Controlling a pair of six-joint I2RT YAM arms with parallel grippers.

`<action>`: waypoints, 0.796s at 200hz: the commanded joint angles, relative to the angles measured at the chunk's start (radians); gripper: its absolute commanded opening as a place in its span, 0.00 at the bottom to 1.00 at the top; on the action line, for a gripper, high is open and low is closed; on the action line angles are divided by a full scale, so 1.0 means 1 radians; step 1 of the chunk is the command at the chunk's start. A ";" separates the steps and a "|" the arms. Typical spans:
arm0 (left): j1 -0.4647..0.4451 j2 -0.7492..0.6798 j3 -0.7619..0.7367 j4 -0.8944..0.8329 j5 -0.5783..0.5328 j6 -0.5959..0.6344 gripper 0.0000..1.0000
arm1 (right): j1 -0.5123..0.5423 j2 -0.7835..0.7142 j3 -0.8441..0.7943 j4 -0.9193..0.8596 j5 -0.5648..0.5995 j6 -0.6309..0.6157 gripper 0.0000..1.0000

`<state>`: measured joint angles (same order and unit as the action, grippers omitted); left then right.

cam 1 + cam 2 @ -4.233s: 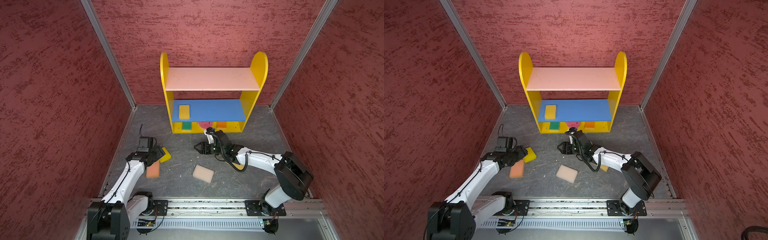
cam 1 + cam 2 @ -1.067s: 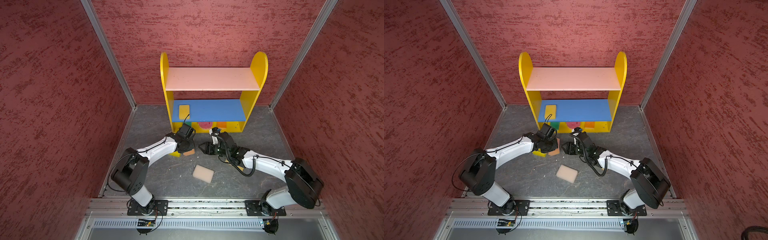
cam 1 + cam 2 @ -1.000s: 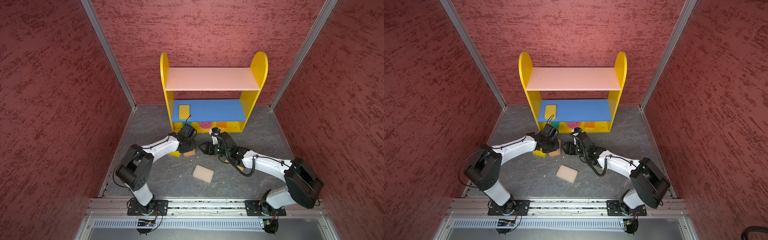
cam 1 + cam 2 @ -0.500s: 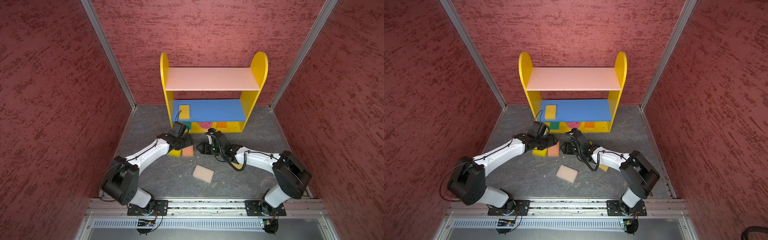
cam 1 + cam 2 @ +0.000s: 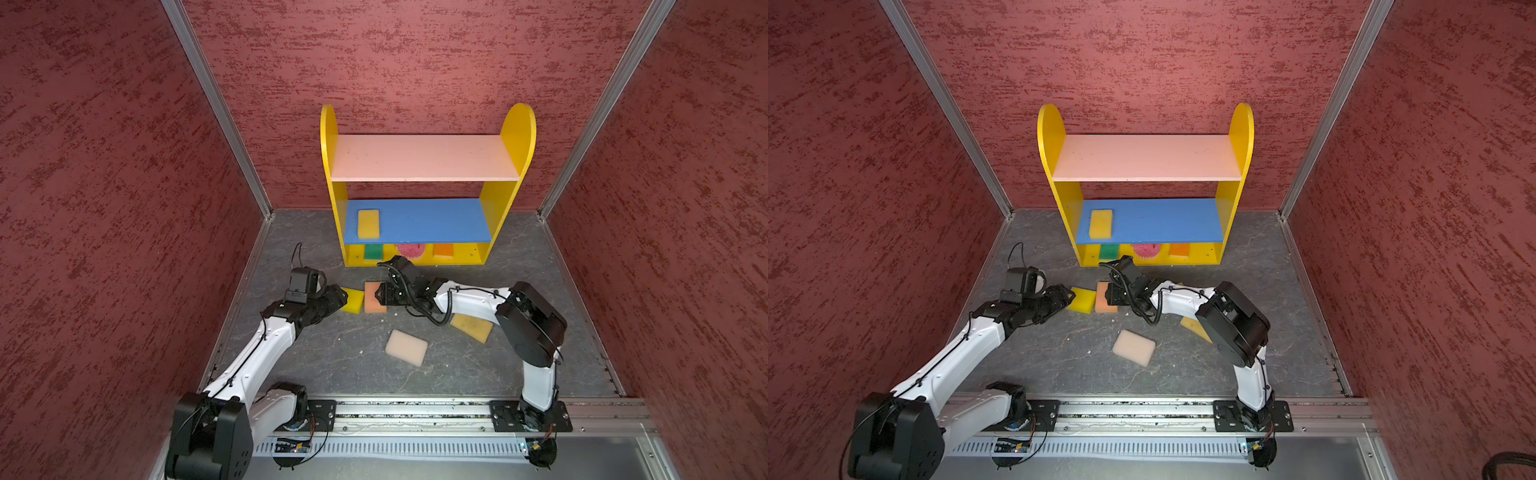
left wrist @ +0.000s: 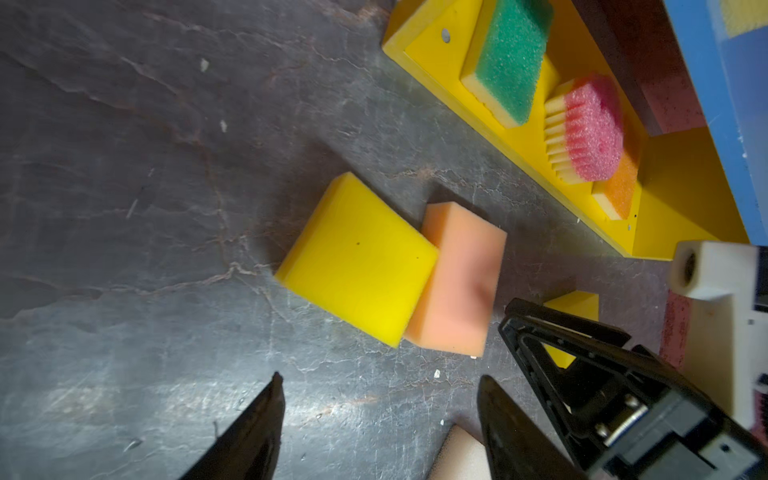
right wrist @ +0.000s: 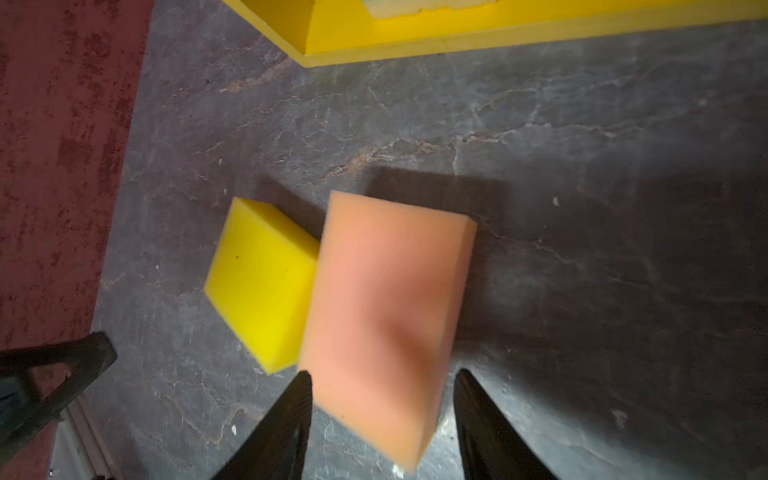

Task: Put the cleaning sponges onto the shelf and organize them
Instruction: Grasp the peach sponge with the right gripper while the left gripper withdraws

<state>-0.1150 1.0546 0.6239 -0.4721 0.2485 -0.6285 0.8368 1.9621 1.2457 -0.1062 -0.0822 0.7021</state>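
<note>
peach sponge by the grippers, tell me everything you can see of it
The peach sponge is a rectangular foam block with a darker dent-like patch on top. It lies on the dark floor before the shelf, one long edge against the yellow sponge. The right gripper straddles its near end, jaws open.

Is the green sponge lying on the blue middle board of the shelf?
No, the green sponge lies on the yellow bottom board, under the blue board.

Two touching sponges [image 5: 371,306] before shelf [image 5: 415,158], three in its bottom, one on middle board [image 5: 436,220]
</note>
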 commanded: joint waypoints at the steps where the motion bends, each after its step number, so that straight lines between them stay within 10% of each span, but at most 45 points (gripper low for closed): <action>1: 0.067 -0.029 -0.022 0.004 0.097 0.051 0.73 | 0.007 0.032 0.023 -0.038 0.063 0.022 0.53; 95: 0.124 0.025 -0.141 0.149 0.218 0.050 0.74 | 0.007 0.097 0.098 -0.062 0.121 0.005 0.00; 159: 0.110 0.026 -0.183 0.202 0.198 0.054 0.74 | 0.000 0.016 0.236 -0.175 0.288 -0.231 0.00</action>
<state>0.0044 1.0885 0.4541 -0.3153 0.4480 -0.5930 0.8417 2.0457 1.4014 -0.2092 0.0643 0.6075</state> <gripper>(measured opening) 0.738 0.046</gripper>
